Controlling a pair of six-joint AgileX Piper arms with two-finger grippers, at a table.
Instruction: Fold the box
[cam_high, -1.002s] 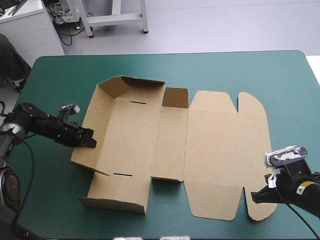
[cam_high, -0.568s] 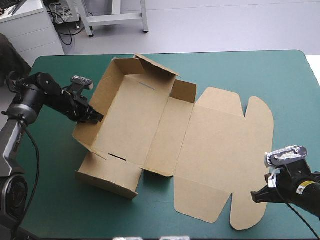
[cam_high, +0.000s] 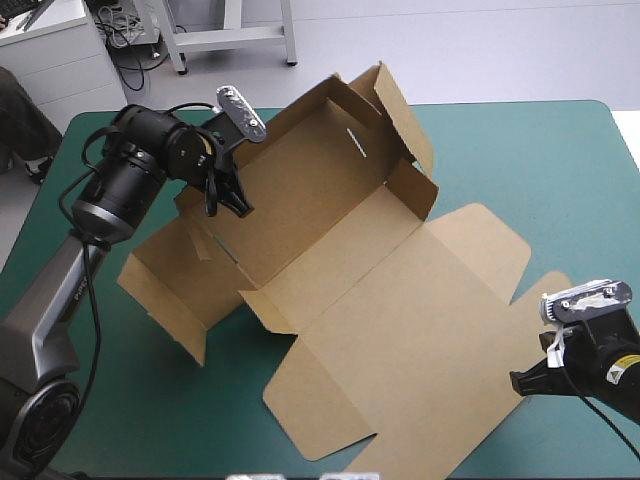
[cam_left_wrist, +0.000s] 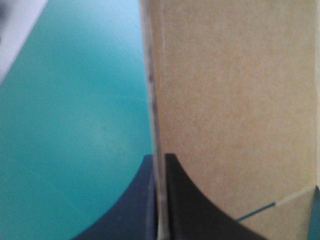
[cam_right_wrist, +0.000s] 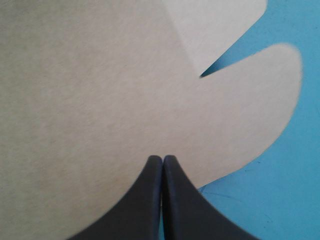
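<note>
Pinching the box (cam_high: 300, 200) wall are left jaws; right jaws closed, lid (cam_high: 420, 330) contact unclear.

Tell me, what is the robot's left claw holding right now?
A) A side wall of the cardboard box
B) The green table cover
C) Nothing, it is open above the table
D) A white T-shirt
A: in the left wrist view the left gripper has one black finger on each side of a thin brown wall of the box, all but shut on it.
</note>
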